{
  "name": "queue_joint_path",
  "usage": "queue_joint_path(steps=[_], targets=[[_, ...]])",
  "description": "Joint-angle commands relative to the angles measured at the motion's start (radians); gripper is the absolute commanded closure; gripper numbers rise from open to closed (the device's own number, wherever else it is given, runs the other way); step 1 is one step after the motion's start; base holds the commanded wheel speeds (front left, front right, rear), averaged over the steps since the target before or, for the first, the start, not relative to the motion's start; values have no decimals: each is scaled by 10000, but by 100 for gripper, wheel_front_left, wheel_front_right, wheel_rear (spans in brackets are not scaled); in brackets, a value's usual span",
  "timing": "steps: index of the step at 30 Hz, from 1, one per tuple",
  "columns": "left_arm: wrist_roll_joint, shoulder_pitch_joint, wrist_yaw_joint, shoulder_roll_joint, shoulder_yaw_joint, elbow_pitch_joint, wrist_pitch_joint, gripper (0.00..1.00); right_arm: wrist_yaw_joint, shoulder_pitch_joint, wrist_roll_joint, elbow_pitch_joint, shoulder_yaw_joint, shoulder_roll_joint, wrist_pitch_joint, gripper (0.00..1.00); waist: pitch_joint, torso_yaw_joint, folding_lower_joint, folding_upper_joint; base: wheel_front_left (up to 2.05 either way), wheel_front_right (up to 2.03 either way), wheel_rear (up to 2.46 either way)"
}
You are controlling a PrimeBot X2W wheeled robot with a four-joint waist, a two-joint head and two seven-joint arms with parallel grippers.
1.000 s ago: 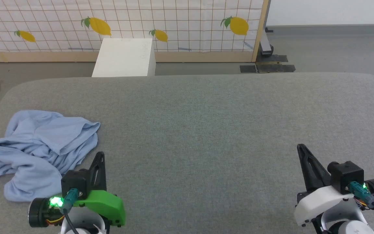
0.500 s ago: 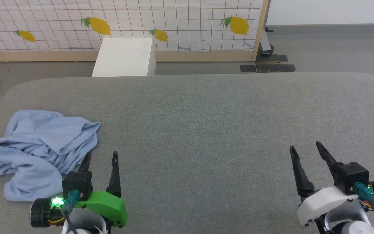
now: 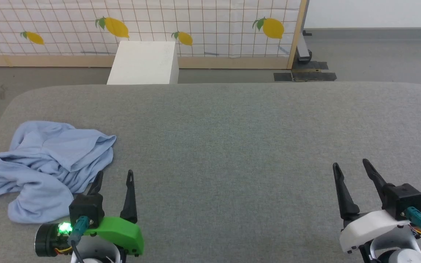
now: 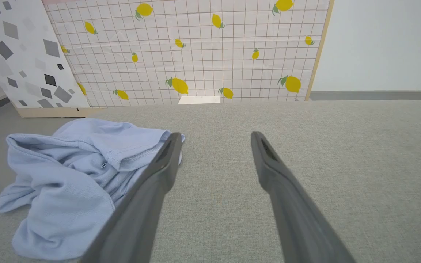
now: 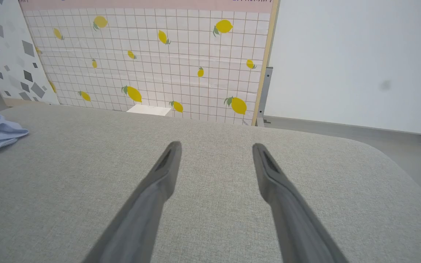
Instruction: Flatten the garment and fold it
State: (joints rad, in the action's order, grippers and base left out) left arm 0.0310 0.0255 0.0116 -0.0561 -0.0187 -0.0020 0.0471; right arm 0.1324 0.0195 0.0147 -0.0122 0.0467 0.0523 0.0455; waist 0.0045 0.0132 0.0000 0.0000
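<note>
**One crumpled garment, left gripper and right gripper both spread wide**

Found the garment, a light blue shirt, bunched in a loose heap on the left part of the grey fabric-covered desk, close to its left edge in the head view. Saw soft folds and a stitched hem lying uppermost in the left wrist view; could not make out a collar, logo or button.

Noted the left gripper low at the near left, under a green shell, fingers pointing away across the desk, jaws standing wide with only bare desk between them. Placed its left finger just beside the heap's near right edge. Saw that finger overlapping the cloth in the left wrist view, but could not tell whether touching or merely in front.

Noted the right gripper low at the near right, under a white shell, jaws equally wide, gripping nothing, well apart from the garment. Caught only a corner of the blue cloth at the left edge of the right wrist view.

Beyond the desk's far edge, saw a white box on the grey floor, standing in front of a wood-framed grid screen printed with yellow lemons.
</note>
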Motion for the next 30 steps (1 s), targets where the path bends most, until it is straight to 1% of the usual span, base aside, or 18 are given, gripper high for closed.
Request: queue_joint_path(steps=[1, 8, 16, 30], targets=[[93, 131, 97, 13, -35, 36, 117, 0, -4, 42, 77, -32, 55, -5, 122, 0, 6, 52, 0, 0, 0, 0, 0], [178, 202, 156, 16, -51, 40, 258, 0, -5, 64, 125, -78, 52, -6, 264, 0, 17, 311, 0, 0, 0, 0, 0], [277, 286, 197, 20, -90, 61, 421, 0, -6, 103, 154, -116, 63, -7, 428, 0, 27, 766, 0, 0, 0, 0, 0], [439, 484, 278, 26, -184, 92, 713, 0, -8, 190, 214, -239, -32, -9, 721, 0, 17, 1945, 0, 0, 0, 0, 0]])
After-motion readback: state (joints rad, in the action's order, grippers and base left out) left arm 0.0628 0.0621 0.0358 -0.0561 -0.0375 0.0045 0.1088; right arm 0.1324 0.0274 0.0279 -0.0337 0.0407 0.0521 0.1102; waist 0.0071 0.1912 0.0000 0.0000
